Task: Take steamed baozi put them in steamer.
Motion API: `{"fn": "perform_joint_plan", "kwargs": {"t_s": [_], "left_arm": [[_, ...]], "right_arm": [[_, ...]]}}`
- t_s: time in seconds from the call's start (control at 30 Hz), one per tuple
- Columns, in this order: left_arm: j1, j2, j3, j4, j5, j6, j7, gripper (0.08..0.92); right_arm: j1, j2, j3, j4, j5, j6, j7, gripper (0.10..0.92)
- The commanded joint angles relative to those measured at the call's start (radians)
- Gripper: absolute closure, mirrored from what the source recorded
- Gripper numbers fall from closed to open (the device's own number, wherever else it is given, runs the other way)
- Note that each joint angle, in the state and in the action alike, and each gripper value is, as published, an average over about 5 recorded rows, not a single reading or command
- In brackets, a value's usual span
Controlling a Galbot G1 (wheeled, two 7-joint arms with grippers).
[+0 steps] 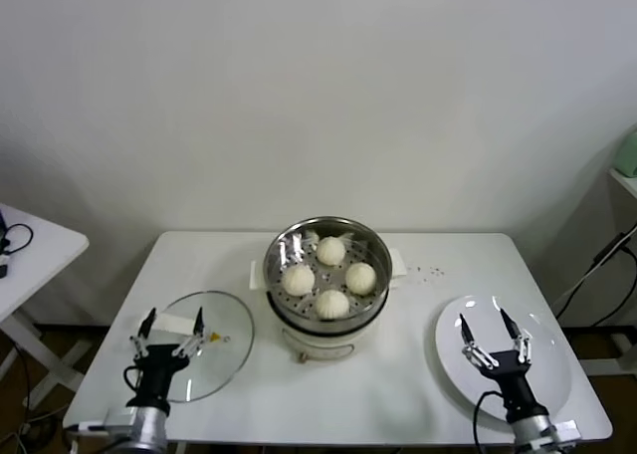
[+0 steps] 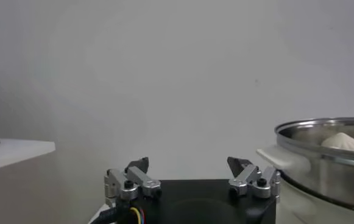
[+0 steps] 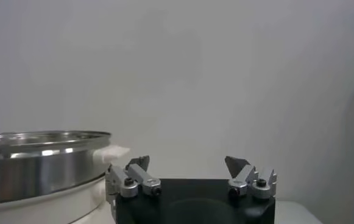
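Left gripper (image 2: 188, 165); head view: four baozi (image 1: 331, 250).

Even, soft indoor light, moderately bright; wall (image 1: 318, 86) plain grey-white, darker toward left corners in head view. Faint diffuse shadows only: under steamer (image 1: 326, 280) base, beside bench (image 1: 398, 374) legs. Bright glints on steel rim and inner wall of steamer; pale sheen on glass lid (image 1: 204, 340). Wrist views softer; steamer rim (image 3: 42, 143) slightly blurred, streaked highlights. No marked edge distortion.
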State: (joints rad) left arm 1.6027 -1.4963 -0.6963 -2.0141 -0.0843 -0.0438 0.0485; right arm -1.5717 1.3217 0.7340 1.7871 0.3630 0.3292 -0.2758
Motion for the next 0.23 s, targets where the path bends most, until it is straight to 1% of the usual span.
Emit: {"fn": "perform_joint_plan", "kwargs": {"t_s": [0.03,0.23], "left_arm": [[-0.003,0.000,-0.008,0.002,-0.002,0.001,0.012,0.177],[0.005,-0.001,-0.009,-0.002,-0.004,-0.004,0.012,0.177]], "right_arm": [[-0.023,0.029,0.009,0.008,0.010,0.011,-0.017,0.203],[-0.021,0.029,0.004,0.005,0.011,0.011,-0.025,0.203]]}}
